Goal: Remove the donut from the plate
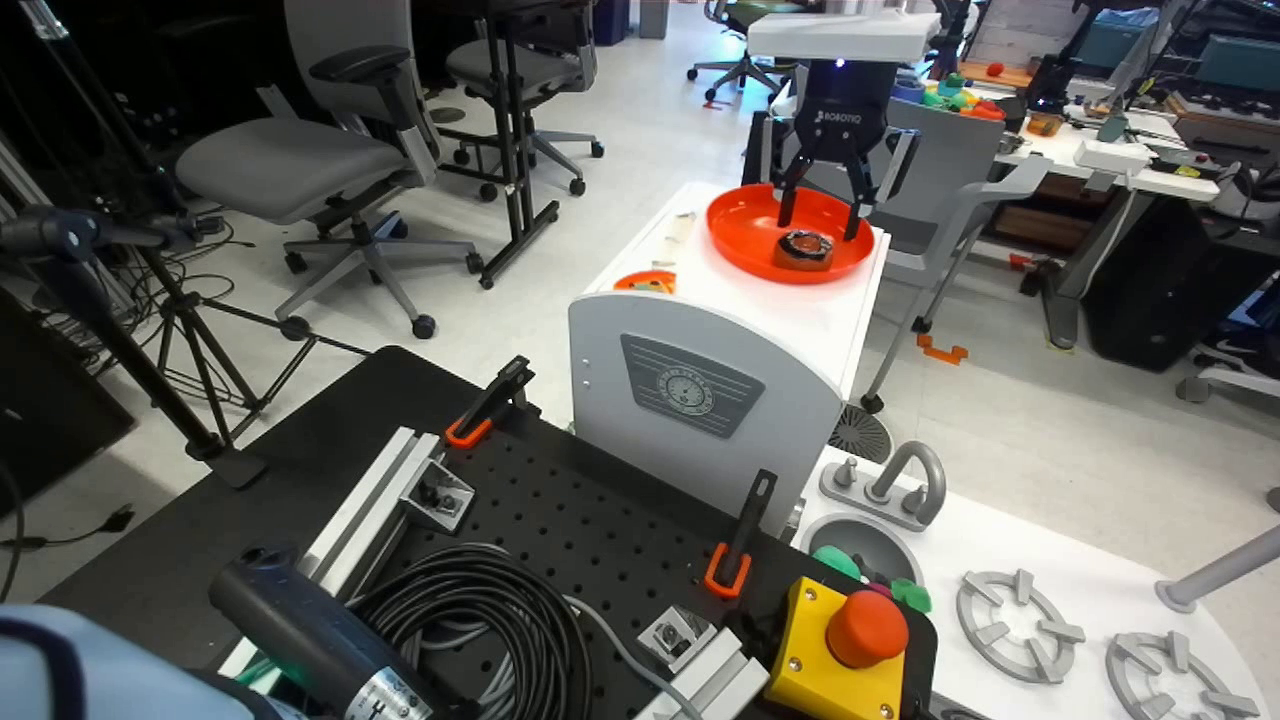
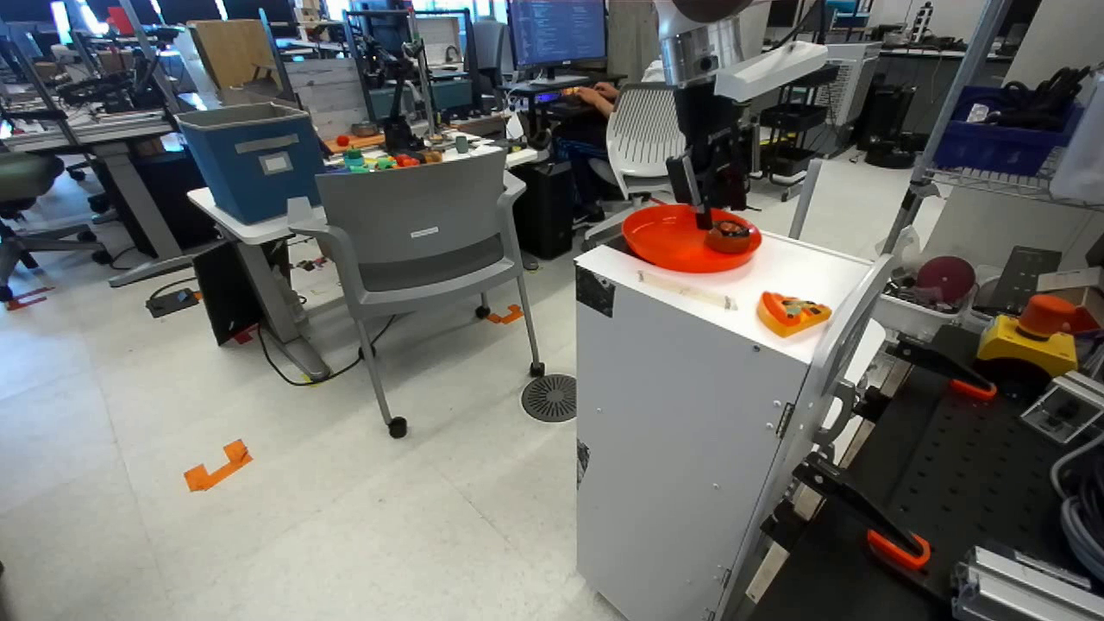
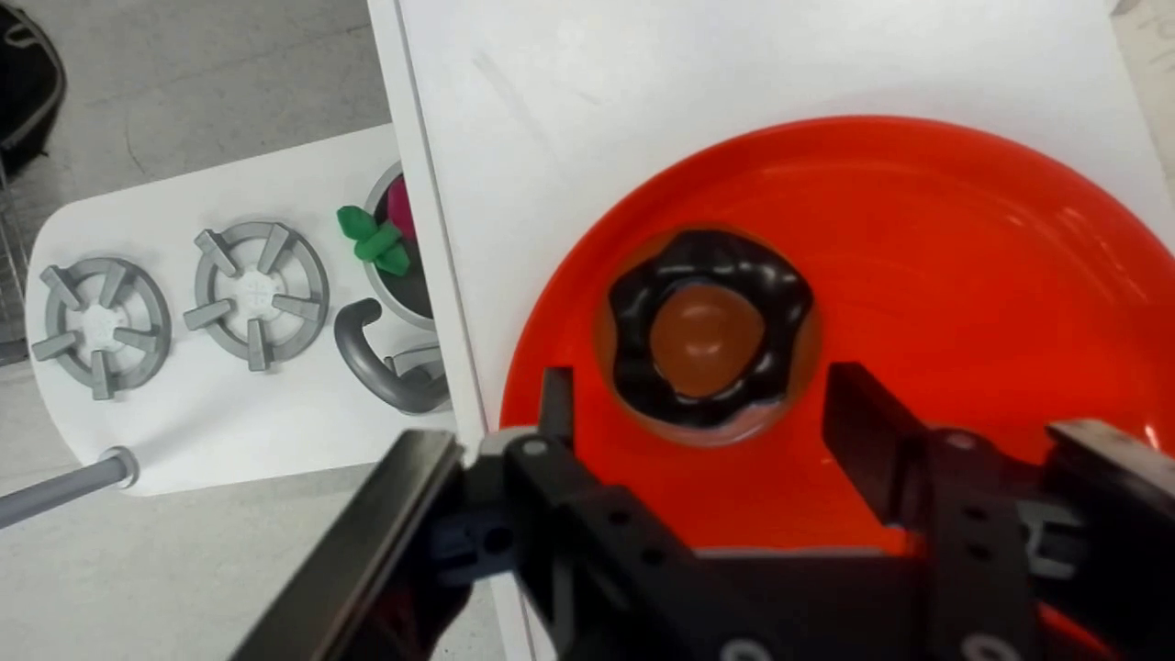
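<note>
The donut (image 3: 707, 340), a brown round toy with a wavy dark icing ring, lies on the bright orange plate (image 3: 973, 275) close to its rim. In both exterior views the donut (image 1: 804, 252) (image 2: 730, 237) sits inside the plate (image 1: 740, 228) (image 2: 664, 240) on top of the white box. My gripper (image 3: 700, 395) points down and is open, with nothing held. In the wrist view its fingers stand apart, one on each side of the donut's near edge. In the exterior views the gripper (image 1: 819, 230) (image 2: 711, 216) is low over the plate beside the donut; contact cannot be told.
An orange pizza-slice toy (image 2: 792, 312) (image 1: 648, 282) lies on the white box (image 2: 690, 414). The box has a raised grey end panel (image 1: 700, 390). A toy sink (image 1: 870, 540) with a faucet (image 1: 915, 475) and burners stands beside it. A grey chair (image 2: 414, 228) is close to the box.
</note>
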Motion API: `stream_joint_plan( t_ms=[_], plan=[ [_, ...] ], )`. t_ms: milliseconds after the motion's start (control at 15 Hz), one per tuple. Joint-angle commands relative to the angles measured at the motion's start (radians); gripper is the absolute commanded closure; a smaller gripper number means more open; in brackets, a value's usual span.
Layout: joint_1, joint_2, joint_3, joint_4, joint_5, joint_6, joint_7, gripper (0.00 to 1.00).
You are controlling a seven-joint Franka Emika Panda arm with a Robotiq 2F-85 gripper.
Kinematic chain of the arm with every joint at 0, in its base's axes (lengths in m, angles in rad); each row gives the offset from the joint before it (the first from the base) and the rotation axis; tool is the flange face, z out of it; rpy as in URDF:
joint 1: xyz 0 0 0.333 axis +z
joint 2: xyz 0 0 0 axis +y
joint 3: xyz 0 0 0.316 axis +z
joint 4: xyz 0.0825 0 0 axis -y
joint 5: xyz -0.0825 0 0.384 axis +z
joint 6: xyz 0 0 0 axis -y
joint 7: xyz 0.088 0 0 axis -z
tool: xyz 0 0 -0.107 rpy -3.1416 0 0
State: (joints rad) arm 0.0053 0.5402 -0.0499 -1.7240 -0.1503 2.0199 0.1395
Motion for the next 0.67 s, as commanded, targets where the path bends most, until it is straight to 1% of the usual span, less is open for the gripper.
stream_joint_plan(
  t_ms=[0,333,400,467,533,600],
  plan=[
    [-0.004,0.012,0.003,0.02,0.013,0.002,-0.029,0.61],
    [-0.004,0.011,0.003,0.02,0.01,0.008,-0.042,0.98],
    [-0.004,0.011,0.003,0.021,0.01,0.008,-0.043,0.99],
    [-0.004,0.011,0.003,0.02,0.011,0.007,-0.043,0.78],
    [-0.004,0.011,0.003,0.021,0.012,0.004,-0.042,0.67],
    [-0.004,0.011,0.003,0.022,0.013,0.003,-0.041,0.66]
  ],
)
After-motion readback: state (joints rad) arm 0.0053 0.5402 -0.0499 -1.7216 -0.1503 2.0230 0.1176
